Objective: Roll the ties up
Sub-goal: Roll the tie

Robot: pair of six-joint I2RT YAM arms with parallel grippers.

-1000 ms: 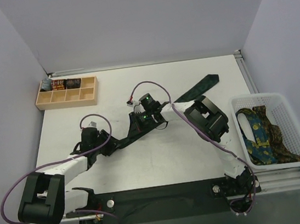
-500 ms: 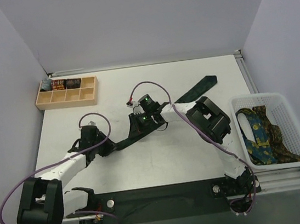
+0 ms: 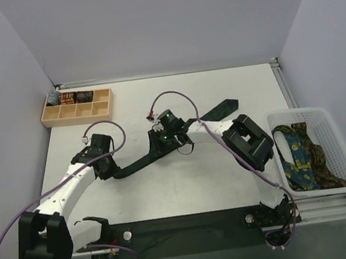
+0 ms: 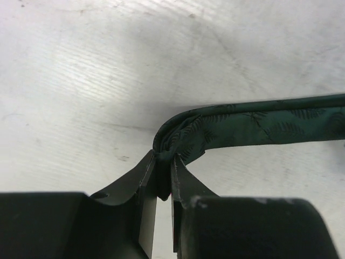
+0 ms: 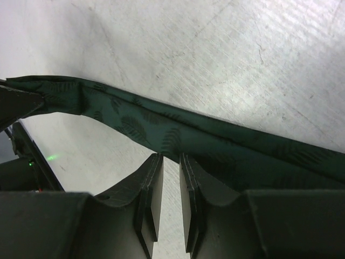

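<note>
Both fingers (image 4: pixel 144 181) of my left gripper (image 4: pixel 163 171) pinched the folded end of the dark green tie (image 4: pixel 259 127). My right gripper (image 5: pixel 171 162) had a narrow gap with nothing inside, its tips just at the tie's edge. The tie lay stretched across the table (image 3: pixel 187 185).

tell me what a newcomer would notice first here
The dark green tie stretches diagonally across the middle of the table, its near end folded and pinched in the left hand. The right hand sits at the tie's edge further along, jaws slightly apart. At the table's right edge, a white basket holds more patterned ties.
</note>
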